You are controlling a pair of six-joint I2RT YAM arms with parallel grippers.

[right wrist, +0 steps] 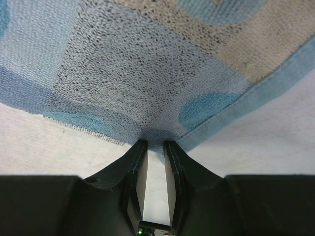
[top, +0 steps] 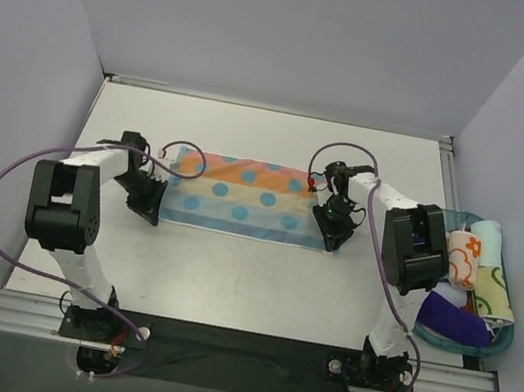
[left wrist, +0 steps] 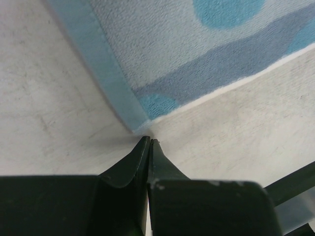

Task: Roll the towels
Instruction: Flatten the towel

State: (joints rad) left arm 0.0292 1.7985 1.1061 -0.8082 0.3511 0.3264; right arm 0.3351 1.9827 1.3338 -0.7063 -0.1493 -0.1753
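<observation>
Towel (top: 242, 196): flat mid-counter; bare counter (top: 227, 281) at its near edge
Left gripper (left wrist: 149, 142): closed, empty, at near-left corner
Right gripper (right wrist: 155, 145): slightly parted, pinching near-right corner

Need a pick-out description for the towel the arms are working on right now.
On the white table, look between the left hand and the right hand: the spread towel lies flat there, each hand at one near corner. Unlike the bundled cloths in the blue basket at the right, it is unrolled, with orange, beige and blue bands and blue dots.

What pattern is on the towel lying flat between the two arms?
Orange, cream and blue stripes with blue dots on the towel; the top external view shows it best.
</observation>
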